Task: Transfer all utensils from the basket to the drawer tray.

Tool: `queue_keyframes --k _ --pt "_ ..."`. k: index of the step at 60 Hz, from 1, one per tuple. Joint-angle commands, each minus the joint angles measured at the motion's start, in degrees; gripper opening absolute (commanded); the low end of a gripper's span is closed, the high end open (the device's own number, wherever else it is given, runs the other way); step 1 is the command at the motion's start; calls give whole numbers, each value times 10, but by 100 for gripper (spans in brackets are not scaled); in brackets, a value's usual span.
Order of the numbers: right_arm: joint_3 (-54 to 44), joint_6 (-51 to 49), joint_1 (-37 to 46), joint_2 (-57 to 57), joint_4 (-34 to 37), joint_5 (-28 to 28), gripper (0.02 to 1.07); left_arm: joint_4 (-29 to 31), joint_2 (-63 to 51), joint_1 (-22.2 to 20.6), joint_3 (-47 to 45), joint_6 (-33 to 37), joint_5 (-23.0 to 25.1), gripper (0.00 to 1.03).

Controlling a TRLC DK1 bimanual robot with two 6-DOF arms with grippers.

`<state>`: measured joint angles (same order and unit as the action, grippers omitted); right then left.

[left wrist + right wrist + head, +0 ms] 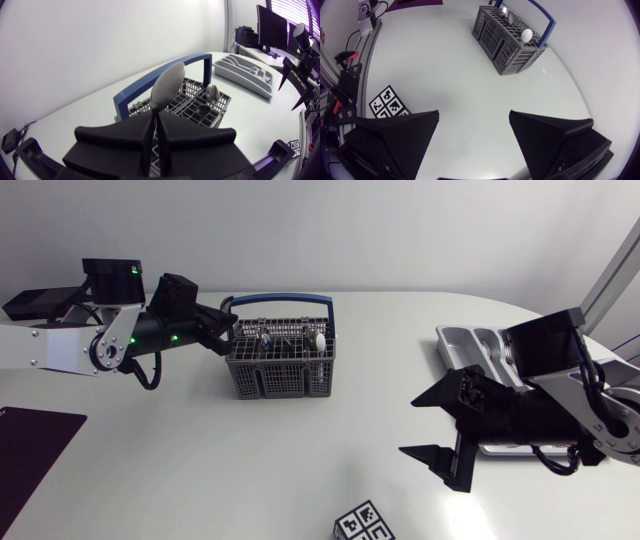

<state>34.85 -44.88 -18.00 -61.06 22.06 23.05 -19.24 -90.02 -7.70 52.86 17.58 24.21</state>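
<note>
Gripping the spoon (167,87) by its handle, our left pincer (154,127) sits closed at the basket (285,375) edge. The spoon's long axis runs upright across the pincer, bowl uppermost. The drawer tray (462,342) lies well apart across the tabletop, beyond the basket, beside our open, empty right pincer (440,425), the nearer arm.

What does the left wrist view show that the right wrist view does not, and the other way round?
Only the left wrist view: the left claw shut on a spoon, and the tray beyond the basket. Only the right wrist view: a white-headed utensil standing in the basket, and the right claw seen close, its fingers wide open. Both: the basket and the patterned cube.
</note>
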Motion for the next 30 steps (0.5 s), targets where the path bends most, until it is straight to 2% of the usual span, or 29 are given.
queue_keyframes --k 1,15,30 --pt "0 23 -11 9 -6 -4 103 11 21 6 19 -14 8 4" --pt "29 95 -33 7 -24 -5 102 54 48 9 30 -58 16 4" --pt "109 204 -70 -22 -23 -2 102 173 66 24 88 -189 105 5"
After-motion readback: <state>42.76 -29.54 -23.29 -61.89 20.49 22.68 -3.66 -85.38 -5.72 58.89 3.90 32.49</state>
